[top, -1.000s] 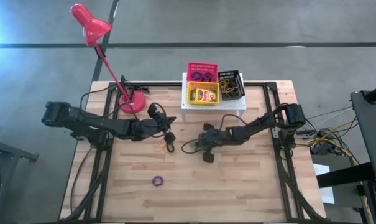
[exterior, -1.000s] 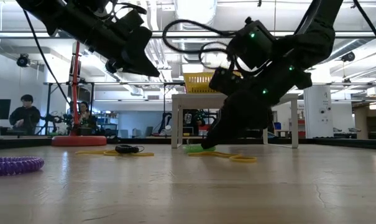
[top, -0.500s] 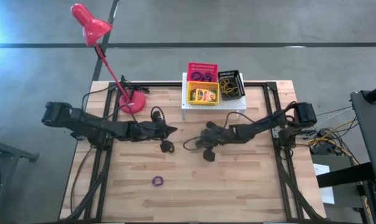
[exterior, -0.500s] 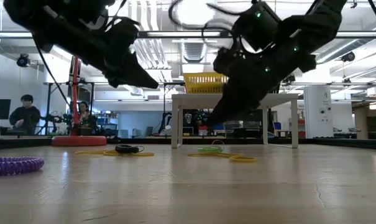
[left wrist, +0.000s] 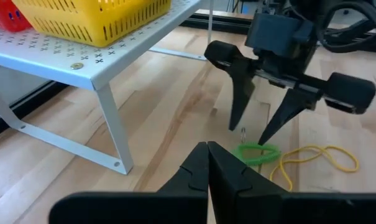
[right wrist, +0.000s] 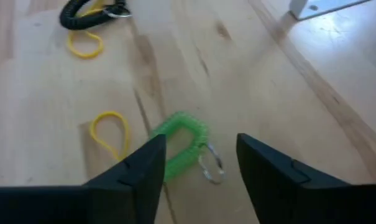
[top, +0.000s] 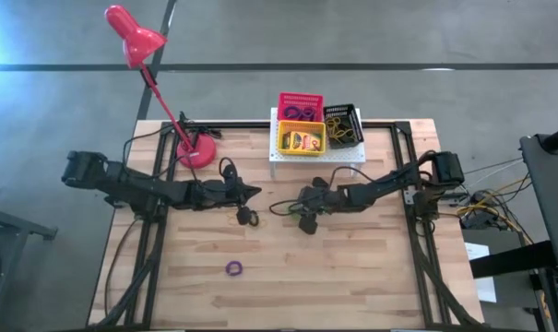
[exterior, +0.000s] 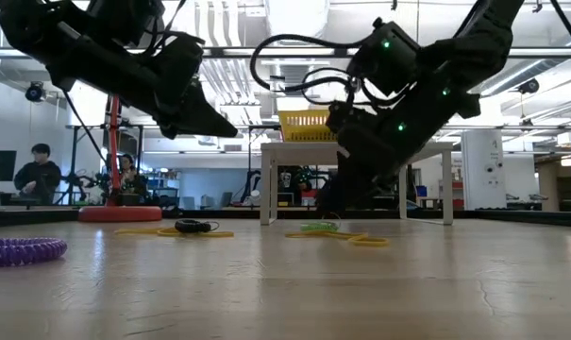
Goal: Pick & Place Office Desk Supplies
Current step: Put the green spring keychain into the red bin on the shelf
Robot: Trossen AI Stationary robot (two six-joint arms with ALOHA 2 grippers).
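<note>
A green coiled loop with a small key ring lies flat on the wooden table, a yellow loop beside it. My right gripper hangs open just above the green loop, fingers pointing down, one on either side of it, touching nothing. My left gripper is shut and empty, held above the table left of the right one. A black loop and a purple loop lie on the table. The pink-red, black and yellow baskets stand on the white shelf.
The white perforated shelf stands at the far middle of the table on thin legs. The red lamp's base is at the far left. Bare wood stretches toward the near edge. People sit in the room beyond the table.
My right gripper, low over the green loop with shut fingers a second ago, rose clear of it, came partway down again and opened. The green loop stays on the table. My left gripper has sunk slightly.
</note>
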